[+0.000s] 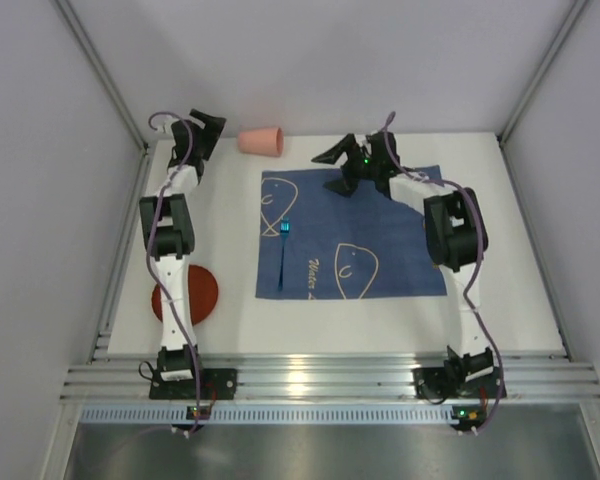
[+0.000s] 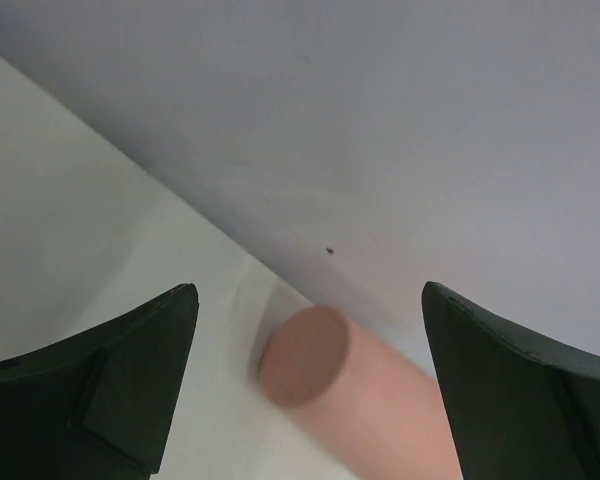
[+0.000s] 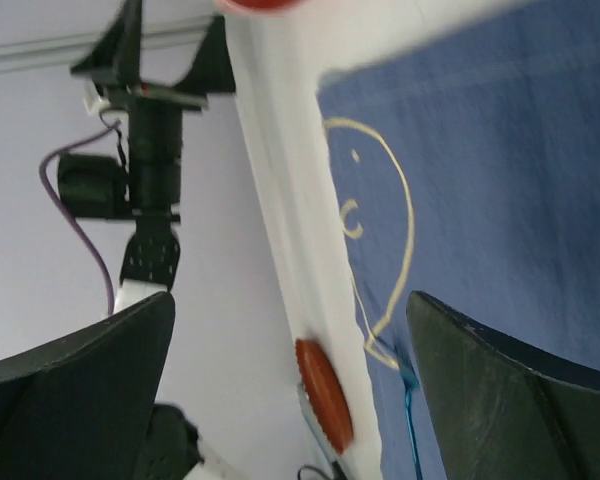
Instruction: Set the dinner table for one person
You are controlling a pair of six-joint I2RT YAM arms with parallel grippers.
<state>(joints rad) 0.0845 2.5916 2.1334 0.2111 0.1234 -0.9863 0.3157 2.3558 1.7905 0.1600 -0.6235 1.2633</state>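
The white desk (image 1: 510,290) fills the floor of the enclosure and carries everything. The dark blue mat (image 1: 325,205) lies flat at its middle. That mat is the only part of the place setting that looks settled.

The red plate (image 1: 202,292) sits on bare desk off the mat's near left corner, clear of the cloth and partly under the left arm. The pink cup (image 1: 261,141) lies on its side just beyond the mat's far left corner, close to the back wall. The thin blue fork (image 1: 283,250) lies on the left part of the mat, its handle pointing to the near edge. No knife or spoon shows in any view.

By my reading the task is at an early stage. The plate has yet to go onto the mat, the cup must be stood upright by it, and the fork may need shifting to make room.

The left fingers (image 2: 120,380) are spread wide beyond the mat's far left corner. The cup's closed end faces them, between and just ahead of the tips, and neither finger appears to touch it. The right fingers (image 3: 75,375) are spread equally wide over the mat's far edge, holding and touching nothing.
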